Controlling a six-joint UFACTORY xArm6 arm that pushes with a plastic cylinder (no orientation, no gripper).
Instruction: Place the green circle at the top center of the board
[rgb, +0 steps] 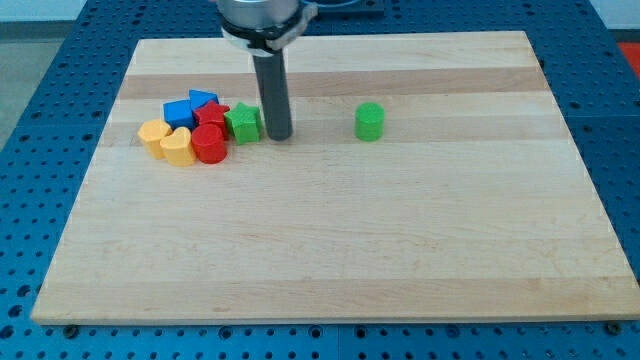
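green circle (370, 121) alone mid-board, my tip (279, 136) beside green star (243, 123) (left)

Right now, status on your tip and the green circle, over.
My tip down beside the green star, on its right. Green circle alone further right, untouched, short of top centre. Path between them clear.

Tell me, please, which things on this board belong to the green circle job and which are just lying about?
Belong to the job:
green circle, alone right of centre
my tip, left of the circle, beside the green star
board

Lying about, clustered at the view's left:
green star
red blocks
blue blocks
yellow blocks
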